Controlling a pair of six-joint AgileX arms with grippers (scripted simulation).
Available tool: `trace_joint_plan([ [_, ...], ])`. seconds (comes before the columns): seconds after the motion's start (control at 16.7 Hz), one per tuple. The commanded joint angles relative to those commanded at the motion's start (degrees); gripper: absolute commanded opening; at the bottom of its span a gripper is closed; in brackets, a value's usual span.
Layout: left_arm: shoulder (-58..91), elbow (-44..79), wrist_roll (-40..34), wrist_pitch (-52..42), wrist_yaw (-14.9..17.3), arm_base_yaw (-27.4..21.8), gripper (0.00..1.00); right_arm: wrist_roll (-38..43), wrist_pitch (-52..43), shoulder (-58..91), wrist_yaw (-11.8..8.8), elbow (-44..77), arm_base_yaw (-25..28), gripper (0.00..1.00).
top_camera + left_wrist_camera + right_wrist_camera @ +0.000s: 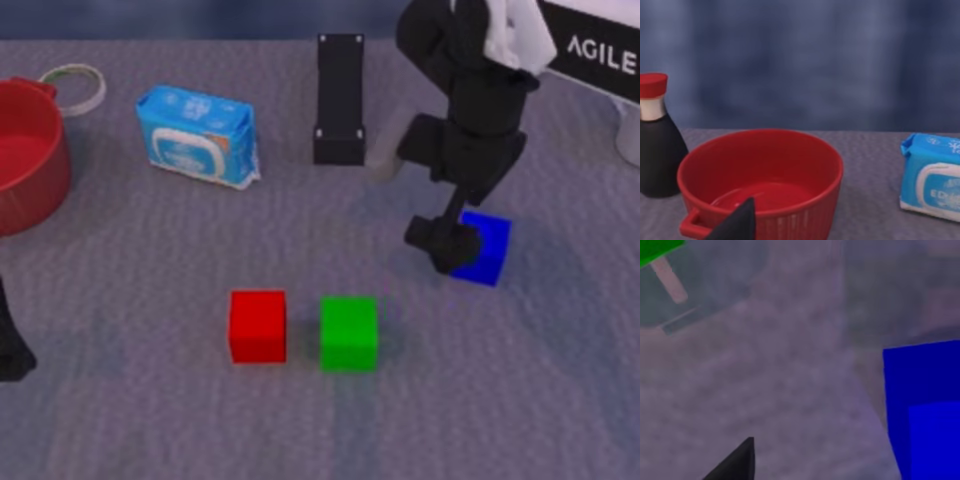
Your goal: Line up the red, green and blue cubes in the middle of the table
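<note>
Three cubes lie on the table [150, 420]: the red cube [258, 325] and the green cube [349, 333] sit side by side near the middle with a narrow gap between them, while the blue cube [484, 247] is apart from them, further right and a bit further back. The right gripper [440, 240] is low at the left edge of the blue cube; in the right wrist view this cube [925, 410] is just beside one dark finger, not between the fingers, and I cannot tell if the jaws are spread or closed. The left gripper [12, 355] stays at the left edge of the table, and its jaws also cannot be judged. Behind are a red pot [25, 155], a roll of tape [75, 85], a blue wet-wipes pack [198, 135] and a black block [340, 98]. Only the left wrist view shows a soy sauce bottle [657, 142] next to the pot.
</note>
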Motion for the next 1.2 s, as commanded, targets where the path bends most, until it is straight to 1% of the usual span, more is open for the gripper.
trace_joint_plan([
  [0.18,0.0,0.0,0.0,0.0,0.0,0.0,1.0,-9.45,0.77,-0.74,0.11,-0.22,-2.63,1.0],
  [0.36,0.0,0.0,0.0,0.0,0.0,0.0,1.0,-13.5,1.4,-1.46,0.2,-0.37,-3.93,1.0],
  [0.78,0.0,0.0,0.0,0.0,0.0,0.0,1.0,-13.53,2.32,-1.09,0.21,-1.03,-3.75,1.0],
  [1.2,0.0,0.0,0.0,0.0,0.0,0.0,1.0,-13.49,16.41,2.91,0.25,-10.76,-3.87,1.0],
])
